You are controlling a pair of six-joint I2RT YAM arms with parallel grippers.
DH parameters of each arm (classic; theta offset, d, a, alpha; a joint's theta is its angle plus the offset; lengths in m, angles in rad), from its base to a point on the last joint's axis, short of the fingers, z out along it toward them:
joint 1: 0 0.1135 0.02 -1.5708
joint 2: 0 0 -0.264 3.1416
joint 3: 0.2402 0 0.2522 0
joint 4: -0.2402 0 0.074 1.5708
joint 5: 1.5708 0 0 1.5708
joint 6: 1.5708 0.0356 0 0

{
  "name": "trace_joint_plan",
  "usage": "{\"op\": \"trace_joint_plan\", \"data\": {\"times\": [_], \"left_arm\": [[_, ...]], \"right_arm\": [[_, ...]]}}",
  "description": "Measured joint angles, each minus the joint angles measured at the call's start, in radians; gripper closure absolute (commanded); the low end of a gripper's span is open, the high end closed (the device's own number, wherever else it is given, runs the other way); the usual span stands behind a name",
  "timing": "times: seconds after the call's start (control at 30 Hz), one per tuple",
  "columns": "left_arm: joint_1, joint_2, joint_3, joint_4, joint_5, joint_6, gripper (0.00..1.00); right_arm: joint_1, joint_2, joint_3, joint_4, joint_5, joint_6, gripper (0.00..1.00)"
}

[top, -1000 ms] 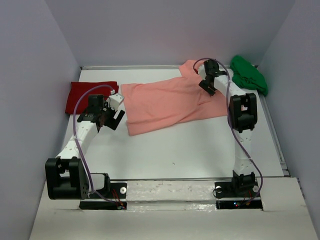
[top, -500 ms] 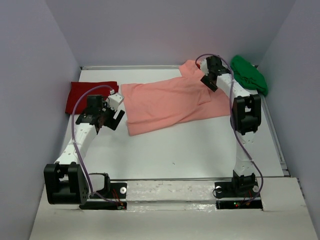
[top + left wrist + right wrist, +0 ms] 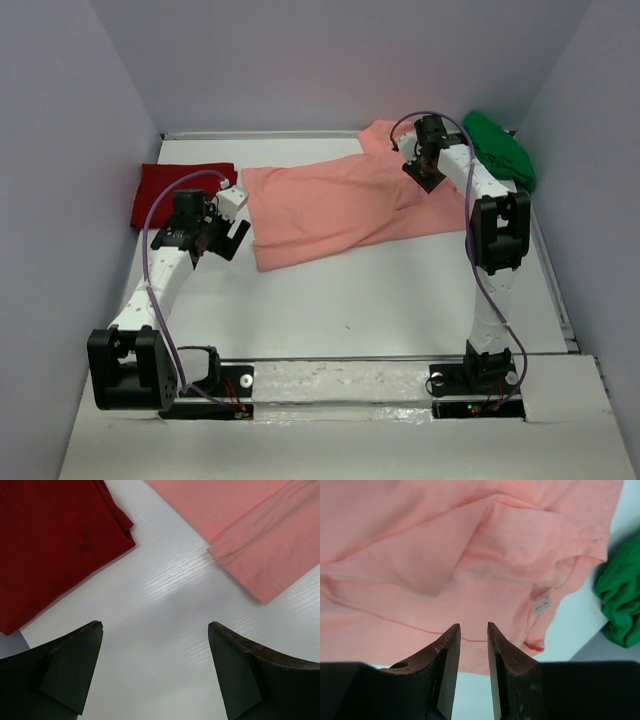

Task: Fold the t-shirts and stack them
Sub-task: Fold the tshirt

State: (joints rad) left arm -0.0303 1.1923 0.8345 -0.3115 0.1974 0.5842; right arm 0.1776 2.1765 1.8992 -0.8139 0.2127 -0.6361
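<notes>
- Since the earlier frames the right arm has swung its elbow outward to the right, and the right gripper (image 3: 422,176) has shifted slightly toward the near side of the table. The left arm has barely moved.
- Shirt positions: the pink shirt lies spread across the back middle of the table (image 3: 380,290), with one layer already lapped over. The red shirt (image 3: 180,190) lies flat and folded at the far left. The green shirt (image 3: 500,148) is bunched in the far right corner.
- Right gripper: the fingers stand a narrow slit apart with no cloth between them. It hangs above the pink shirt's right end, near the white label (image 3: 543,603).
- Left gripper (image 3: 232,240): the fingers are spread wide and hold nothing. It hovers over bare table between the red shirt and the pink shirt's near left corner.
- Step in hand, as judged: taking hold of the pink shirt for its next fold.
- Procedure: widen the right fingers before descending, then pinch the edge layers together, not a single ply.
- Bring the left gripper onto the pink corner and keep it off the red shirt's edge.
- Lift both ends evenly so the cloth does not skew, and keep the fold away from the green shirt.
</notes>
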Motion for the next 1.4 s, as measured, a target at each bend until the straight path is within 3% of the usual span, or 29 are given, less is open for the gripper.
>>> {"op": "trace_joint_plan", "data": {"times": [0.4,1.4], "left_arm": [[0.000,0.000,-0.004,0.000,0.005,0.002,0.01],[0.000,0.003,-0.004,0.000,0.009,0.002,0.01]], "right_arm": [[0.000,0.047,0.214,-0.199,-0.247,0.077,0.65],[0.000,0.158,0.148,-0.206,-0.249,0.087,0.63]]}}
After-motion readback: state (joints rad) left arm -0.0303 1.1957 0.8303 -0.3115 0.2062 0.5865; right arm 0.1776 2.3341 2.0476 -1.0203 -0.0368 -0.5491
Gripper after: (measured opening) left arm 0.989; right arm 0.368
